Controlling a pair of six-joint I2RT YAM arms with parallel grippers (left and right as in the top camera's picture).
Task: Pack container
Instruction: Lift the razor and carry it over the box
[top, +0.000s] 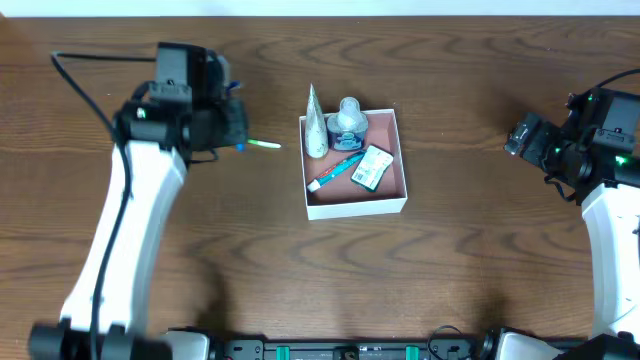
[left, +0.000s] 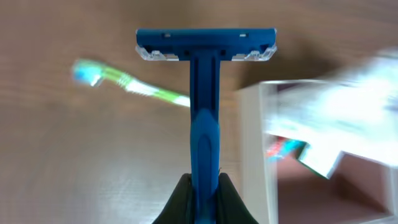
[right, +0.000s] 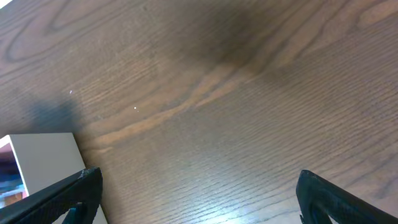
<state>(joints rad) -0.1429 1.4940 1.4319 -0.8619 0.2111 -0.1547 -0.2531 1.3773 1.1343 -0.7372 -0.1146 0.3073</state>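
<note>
The left gripper (left: 204, 190) was clamped on the handle of a blue razor (left: 203, 93), whose head pointed away from the fingers. The left arm (top: 130, 230) reached from the near edge toward the far left of the table (top: 480, 260), wrist turned toward the container (top: 356, 207). The right gripper (right: 199, 190) stood wide apart, holding nothing, above bare wood at the right. The container sat at table centre, holding a tube (top: 315, 125), a bottle (top: 348, 122) and a packet (top: 372, 167). A green toothbrush (top: 264, 145) lay between it and the left gripper.
</note>
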